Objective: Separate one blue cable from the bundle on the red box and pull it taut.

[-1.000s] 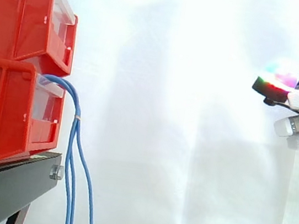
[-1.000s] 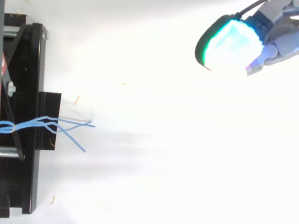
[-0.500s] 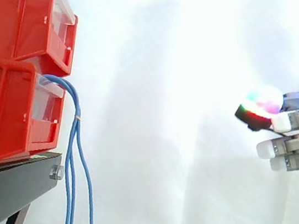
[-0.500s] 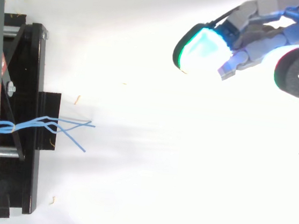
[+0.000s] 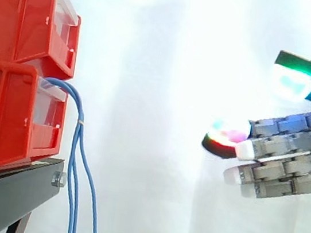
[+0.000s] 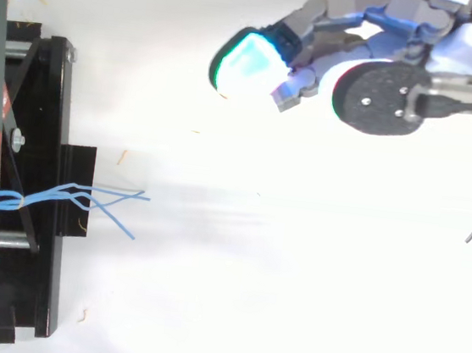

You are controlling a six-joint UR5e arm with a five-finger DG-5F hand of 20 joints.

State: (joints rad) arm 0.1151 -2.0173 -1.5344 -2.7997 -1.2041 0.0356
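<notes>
A bundle of thin blue cables comes out of the lower red box and hangs down past the black stand. From above, the cables fan out over the stand's edge. My hand is far right of the cables, at about the lower box's height, with fingers stretched leftward and nothing between them. In the top view the hand sits near the upper edge, a cyan-glowing fingertip leading toward the left. It is open and well apart from the cables.
A second red box is stacked on the lower one. The black stand runs along the left side in the top view. A white curtain backs the scene, with wide open space between hand and boxes.
The hand has moved leftward and lower toward the boxes, more of it now showing. The cables have not moved.
</notes>
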